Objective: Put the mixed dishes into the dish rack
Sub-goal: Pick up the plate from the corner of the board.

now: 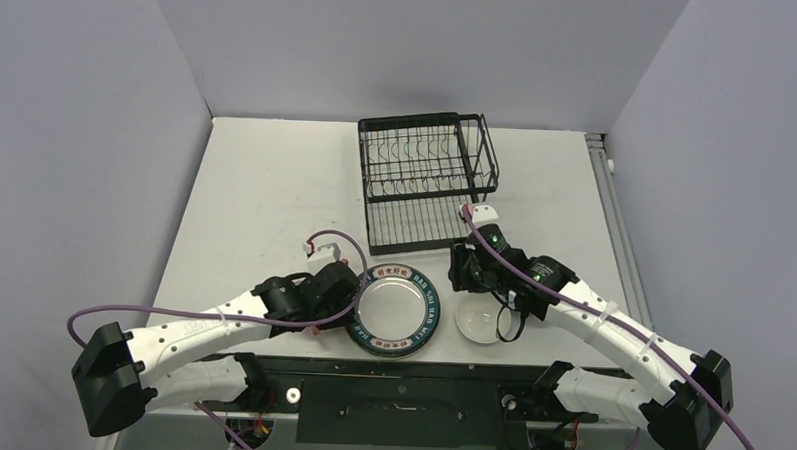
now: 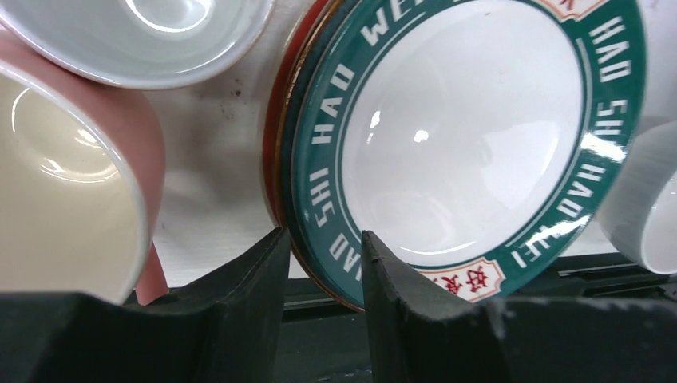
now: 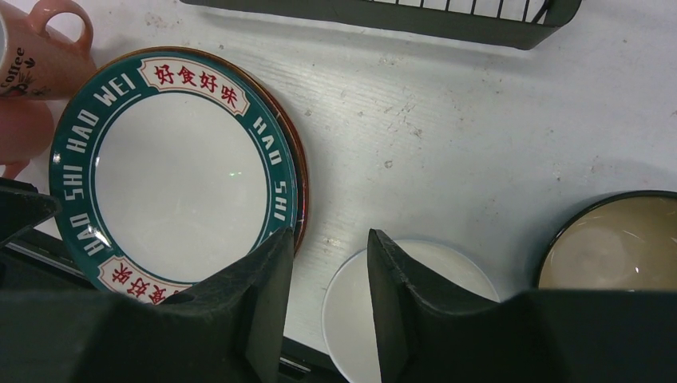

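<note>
Left gripper (image 2: 323, 267), working at the near edge of the table (image 1: 275, 201), sits astride the left rim of the green-rimmed lettered plate (image 2: 471, 152). One finger is outside the rim and the other is over the green band. The jaws stand partly apart, with a gap wider than the rim's edge, so no clamp appears to be made. This plate rests on a red plate (image 2: 271, 167), whose edge shows just outside it, and a pink mug (image 2: 72, 183) sits close beside the outer finger. The step in hand is judged to be taking the top plate alone. To do it well, the outer finger should seat under the upper rim and not around both plates. The jaws should then close squarely across the band, and the lift should begin gently so that the lower plate and the mug are not dragged. Right gripper (image 3: 329, 263) hovers with its jaws apart and nothing between them, over the far rim of the white bowl (image 1: 474, 323), which lies just right of the plates. A dark bowl (image 3: 615, 243) lies further right. The dish rack (image 1: 426, 171) stands at the far centre, just beyond the plates, with no dish showing in it. The plate will therefore need turning upright on the way to meet a slot.
</note>
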Robot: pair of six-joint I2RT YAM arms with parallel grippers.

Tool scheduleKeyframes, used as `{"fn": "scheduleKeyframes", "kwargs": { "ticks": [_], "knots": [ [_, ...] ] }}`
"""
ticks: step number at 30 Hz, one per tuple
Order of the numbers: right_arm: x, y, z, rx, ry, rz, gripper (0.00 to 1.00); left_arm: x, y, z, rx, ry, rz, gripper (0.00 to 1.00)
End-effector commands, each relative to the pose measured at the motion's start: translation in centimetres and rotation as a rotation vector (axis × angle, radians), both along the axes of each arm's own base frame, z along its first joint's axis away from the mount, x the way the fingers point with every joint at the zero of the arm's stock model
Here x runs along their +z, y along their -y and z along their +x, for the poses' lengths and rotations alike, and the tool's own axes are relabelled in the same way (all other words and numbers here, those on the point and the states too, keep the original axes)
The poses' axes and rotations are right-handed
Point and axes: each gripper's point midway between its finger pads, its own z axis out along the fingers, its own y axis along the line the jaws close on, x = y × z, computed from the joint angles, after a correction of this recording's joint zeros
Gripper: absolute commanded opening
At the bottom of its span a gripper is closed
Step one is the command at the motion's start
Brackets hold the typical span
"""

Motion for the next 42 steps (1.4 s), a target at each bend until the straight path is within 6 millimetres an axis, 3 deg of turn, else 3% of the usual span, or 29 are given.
{"fn": "scheduleKeyframes", "kwargs": {
  "ticks": [1, 8, 16, 27, 42],
  "knots": [
    [0.2, -0.9, 0.8, -0.010, 0.020, 0.035, 0.36, -0.5, 0.8, 0.6, -0.014, 0.011, -0.035, 0.34],
    [-0.7, -1.4, 0.9, 0.001, -0.014, 0.050, 0.36, -1.5, 0.8, 0.7, -0.015, 0.002, -0.026, 0.28],
    [-1.4, -1.3, 1.0, -0.009, -0.031, 0.051, 0.36, -0.5, 0.5, 0.8, -0.029, 0.017, -0.009, 0.23],
    [-1.5, -1.4, 1.0, -0.007, -0.037, 0.046, 0.36, 1.9, 0.3, 1.0, -0.041, 0.045, -0.013, 0.35],
    [-1.6, -1.2, 0.9, -0.008, -0.041, 0.037, 0.36, 0.0, 0.8, 1.2, -0.063, 0.018, 0.031, 0.26]
  ]
}}
